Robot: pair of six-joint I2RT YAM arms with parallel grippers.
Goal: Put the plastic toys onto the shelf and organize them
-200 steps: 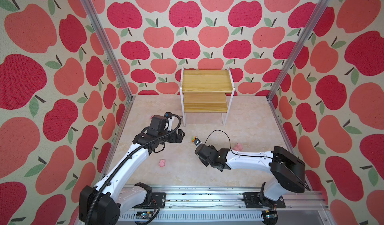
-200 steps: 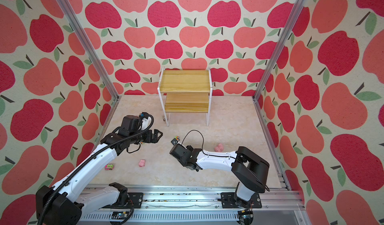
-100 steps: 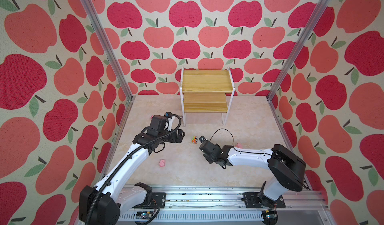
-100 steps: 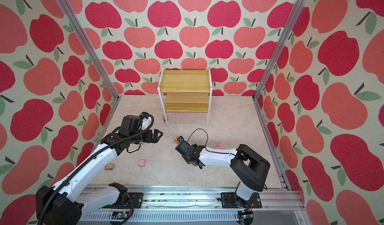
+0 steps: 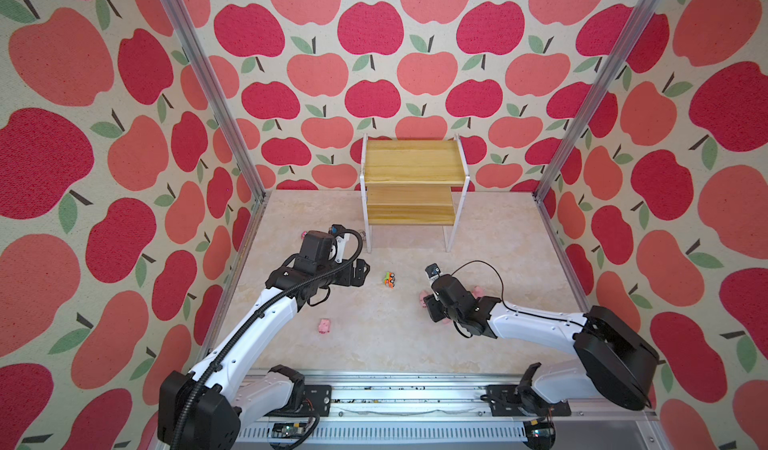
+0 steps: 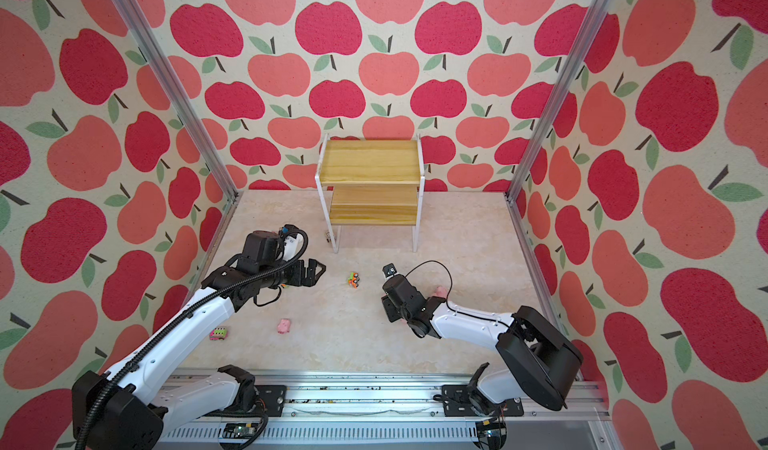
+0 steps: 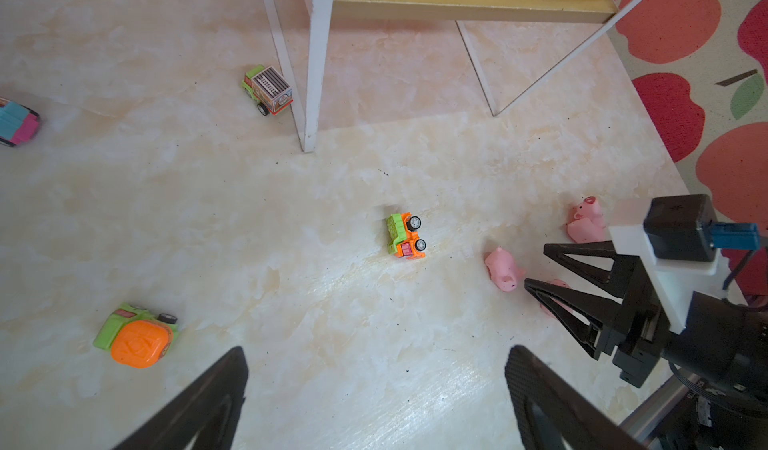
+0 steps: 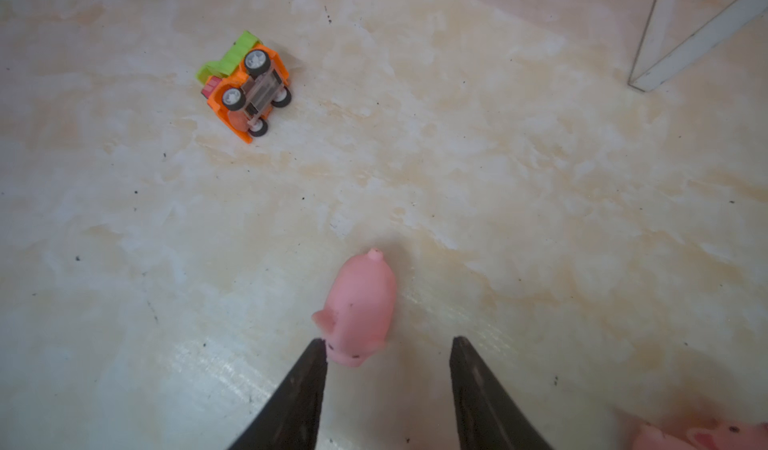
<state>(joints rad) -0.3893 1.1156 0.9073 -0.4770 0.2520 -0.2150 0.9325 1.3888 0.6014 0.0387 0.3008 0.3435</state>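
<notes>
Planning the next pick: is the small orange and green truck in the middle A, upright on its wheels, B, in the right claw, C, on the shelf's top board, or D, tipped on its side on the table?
D: the orange and green truck lies on the table, wheels and underside facing sideways.

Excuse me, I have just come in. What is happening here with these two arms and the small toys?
Two robot arms are meant to put small plastic toys onto the shelf at the back, but no toy is on it yet. The right gripper is open, with a pink pig lying just in front of its jaws, not gripped. The left gripper is wide open and holds nothing. An orange and green truck lies on its side between the arms; other toys are scattered on the table.
</notes>
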